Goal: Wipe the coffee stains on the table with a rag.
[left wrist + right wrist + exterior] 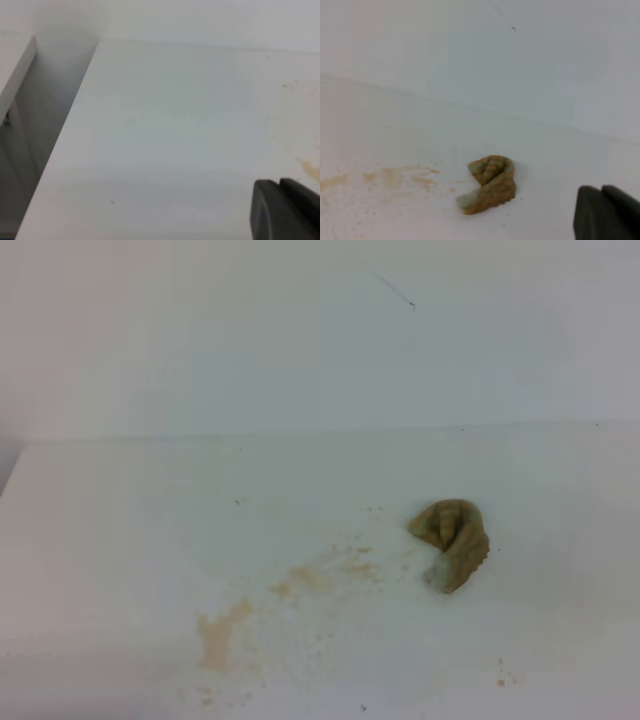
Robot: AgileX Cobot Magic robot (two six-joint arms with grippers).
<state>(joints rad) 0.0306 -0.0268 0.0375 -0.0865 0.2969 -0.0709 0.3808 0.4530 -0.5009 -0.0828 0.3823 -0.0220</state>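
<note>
On the table point(120, 530) you see the coffee stains point(300, 585) smeared left of centre, with the rag point(452, 542) lying bunched just to their right, untouched. Your left gripper point(286, 210) looks clenched, fingers together; your right gripper point(605, 212) is clenched too, holding nothing.

White table point(120, 540) carries crumpled tan rag point(452, 543), orange-brown coffee stains point(300, 590) just left

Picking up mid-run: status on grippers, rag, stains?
Right gripper shut, empty, short of the rag. Left gripper idle, looks shut. Coffee stains unwiped on table. Nothing in the way.
</note>
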